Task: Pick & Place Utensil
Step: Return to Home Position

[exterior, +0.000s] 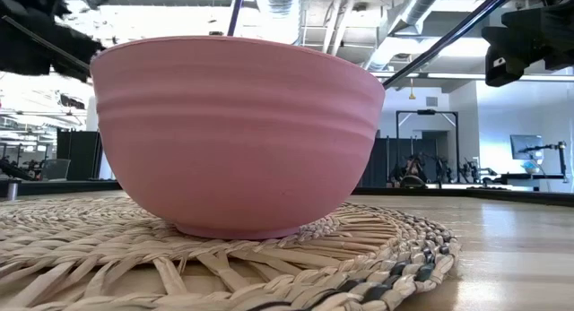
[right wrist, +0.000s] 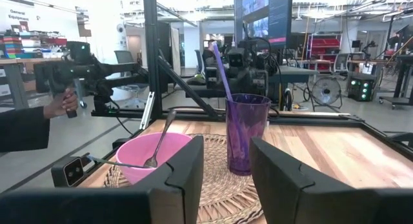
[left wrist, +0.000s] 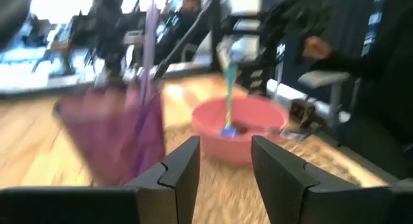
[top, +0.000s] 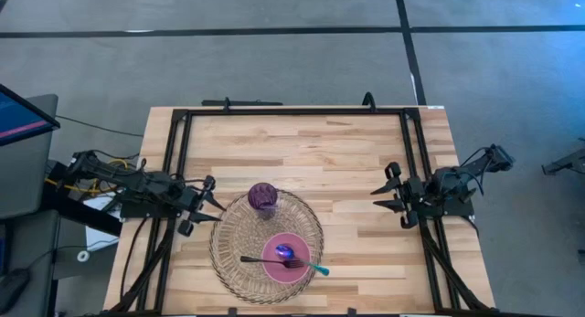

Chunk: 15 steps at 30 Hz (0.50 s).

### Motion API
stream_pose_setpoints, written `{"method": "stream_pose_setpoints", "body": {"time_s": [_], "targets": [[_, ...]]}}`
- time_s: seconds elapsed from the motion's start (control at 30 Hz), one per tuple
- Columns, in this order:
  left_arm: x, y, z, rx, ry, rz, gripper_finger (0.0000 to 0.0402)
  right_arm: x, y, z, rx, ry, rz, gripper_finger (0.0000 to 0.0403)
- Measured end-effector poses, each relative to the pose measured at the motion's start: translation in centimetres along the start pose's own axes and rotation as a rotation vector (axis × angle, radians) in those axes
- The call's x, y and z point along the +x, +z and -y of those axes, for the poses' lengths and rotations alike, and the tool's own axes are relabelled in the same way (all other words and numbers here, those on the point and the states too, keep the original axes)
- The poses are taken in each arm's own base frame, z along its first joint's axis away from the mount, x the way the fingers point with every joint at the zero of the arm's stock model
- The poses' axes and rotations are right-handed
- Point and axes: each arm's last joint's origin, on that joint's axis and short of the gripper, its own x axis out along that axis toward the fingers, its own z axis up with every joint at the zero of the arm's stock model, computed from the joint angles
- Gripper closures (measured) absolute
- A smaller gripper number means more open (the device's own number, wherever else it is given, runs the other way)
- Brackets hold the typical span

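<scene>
Cup of translucent purple plastic stands upright on the far part of the round woven straw mat, with a thin purple straw leaning inside it. The left gripper hangs just off the mat's left edge, near the cup but apart from it, its two dark fingers partly open and holding nothing. The right gripper waits well apart to the mat's right, its jaws likewise partly open and bare. On the mat's near right part sits a smooth pink bowl, apart from the cup; a blue spoon with a teal handle rests in it, the handle poking over the rim, and a dark metal fork lies across the rim on the other side. Bare boards stretch from the mat's far edge to the black metal frame that rims the light wooden table. Beyond the mat, the right wrist view shows a bright workshop with screens and racks, and a person's hand gripping a dark handle.
</scene>
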Motion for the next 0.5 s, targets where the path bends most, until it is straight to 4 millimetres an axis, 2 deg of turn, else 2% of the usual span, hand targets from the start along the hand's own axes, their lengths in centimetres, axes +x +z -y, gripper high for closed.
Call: {"method": "stream_pose_setpoints", "body": {"time_s": [0.13, 0.5], "targets": [[0.02, -0.45, -0.14, -0.057, 0.057, -0.048, 0.0261, 0.00, 0.00, 0.00, 0.000, 0.000, 0.000, 0.0285], [0.41, -1.01, -0.11, -0.061, 0.054, -0.114, 0.0261, 0.00, -0.01, 0.00, 0.000, 0.000, 0.000, 0.0285]]}}
